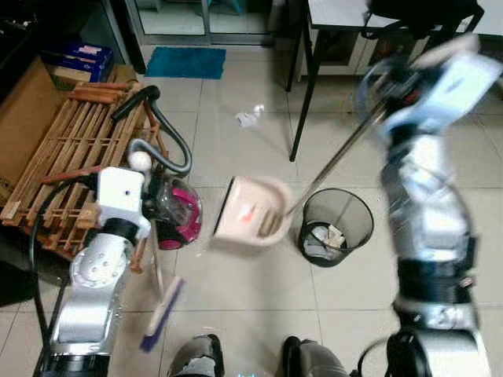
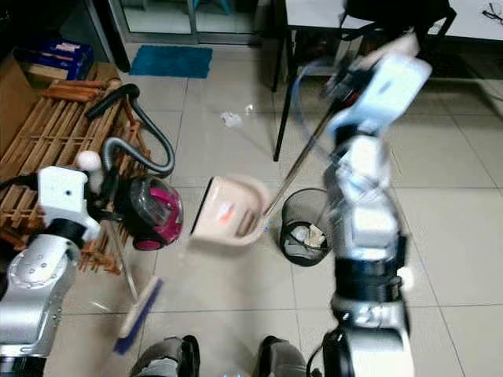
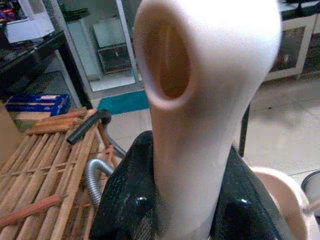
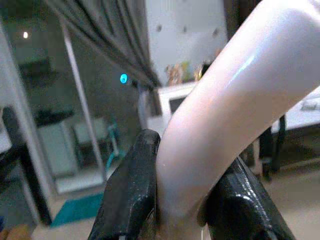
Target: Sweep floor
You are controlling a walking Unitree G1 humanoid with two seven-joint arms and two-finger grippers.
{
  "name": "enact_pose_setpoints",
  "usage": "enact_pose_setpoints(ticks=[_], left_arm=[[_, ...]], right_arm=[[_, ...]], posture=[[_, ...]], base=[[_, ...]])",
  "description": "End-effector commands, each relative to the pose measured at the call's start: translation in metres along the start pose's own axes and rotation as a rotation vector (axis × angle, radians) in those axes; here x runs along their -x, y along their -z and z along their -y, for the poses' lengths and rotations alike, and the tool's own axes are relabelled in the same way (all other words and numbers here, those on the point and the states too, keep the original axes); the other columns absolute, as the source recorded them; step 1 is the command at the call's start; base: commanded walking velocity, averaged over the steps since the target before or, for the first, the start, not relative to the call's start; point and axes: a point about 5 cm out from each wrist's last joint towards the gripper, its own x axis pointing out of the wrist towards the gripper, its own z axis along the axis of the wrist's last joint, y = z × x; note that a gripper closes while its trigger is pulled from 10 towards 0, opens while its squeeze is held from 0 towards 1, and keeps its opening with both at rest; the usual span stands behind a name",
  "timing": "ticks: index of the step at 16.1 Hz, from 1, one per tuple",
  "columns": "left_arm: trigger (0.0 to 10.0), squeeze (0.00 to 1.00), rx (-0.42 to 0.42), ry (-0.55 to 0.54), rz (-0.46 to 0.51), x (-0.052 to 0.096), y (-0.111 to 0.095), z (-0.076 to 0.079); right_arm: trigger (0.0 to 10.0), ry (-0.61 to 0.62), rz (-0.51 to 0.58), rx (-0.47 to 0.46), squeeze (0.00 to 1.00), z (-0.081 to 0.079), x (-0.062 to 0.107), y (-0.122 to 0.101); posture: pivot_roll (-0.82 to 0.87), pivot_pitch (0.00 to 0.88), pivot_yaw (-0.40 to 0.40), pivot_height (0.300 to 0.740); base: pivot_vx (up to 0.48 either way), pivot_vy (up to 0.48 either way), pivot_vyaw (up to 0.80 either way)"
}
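My left gripper [image 3: 187, 202] is shut on the cream top end of a broom handle [image 3: 200, 100]. The thin shaft runs down to a blue brush head [image 1: 161, 314], which is on the tiles by my left foot. My right gripper [image 4: 184, 200], raised high on the right, is shut on the curved cream grip [image 4: 235, 95] of a long metal rod. From that rod a cream dustpan [image 1: 251, 210] hangs tilted above the floor. The pan is just left of a black mesh bin [image 1: 336, 228] that has paper inside. A crumpled white scrap [image 1: 250, 118] lies on the tiles farther ahead.
A pink and grey vacuum cleaner [image 1: 177, 214] with its hose stands close on my left, against a folded wooden rack [image 1: 71, 161]. A black table leg [image 1: 305, 94] rises ahead to the right. A blue mat [image 1: 186, 61] lies by the glass door. Open tiles stretch between the vacuum cleaner and the bin.
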Motion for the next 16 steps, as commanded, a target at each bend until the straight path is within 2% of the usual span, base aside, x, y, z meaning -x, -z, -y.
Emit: enact_pose_setpoints(ticks=[1, 3, 7, 12, 16], left_arm=[[10.0, 0.00, -0.013, -0.008, 0.072, -0.002, -0.015, 0.004], [10.0, 0.00, 0.005, -0.004, 0.084, -0.002, -0.019, 0.012], [10.0, 0.00, 0.011, -0.018, 0.090, -0.003, -0.021, 0.014], [10.0, 0.00, 0.009, -0.022, 0.085, -0.003, -0.020, 0.014], [10.0, 0.00, 0.002, -0.050, 0.062, -0.001, -0.016, 0.012]], right_arm=[[10.0, 0.009, 0.050, -0.030, 0.00, 0.003, -0.007, -0.020], [10.0, 0.042, 0.060, -0.013, 0.00, 0.016, -0.017, -0.036], [10.0, 0.087, 0.063, 0.002, 0.00, 0.031, -0.020, -0.047], [10.0, 0.109, 0.058, -0.016, 0.00, 0.037, -0.022, -0.053], [10.0, 0.108, 0.041, -0.012, 0.00, 0.040, -0.020, -0.052]], posture=[[-0.01, 0.083, 0.025, 0.740], [-0.02, 0.081, 0.026, 0.740], [-0.01, 0.080, 0.021, 0.740], [-0.01, 0.079, 0.024, 0.740], [-0.02, 0.081, 0.020, 0.740]], base=[[0.274, 0.000, 0.00], [0.309, 0.000, -0.66], [0.345, 0.000, -0.80], [0.365, 0.000, -0.74], [0.092, 0.000, 0.00]])
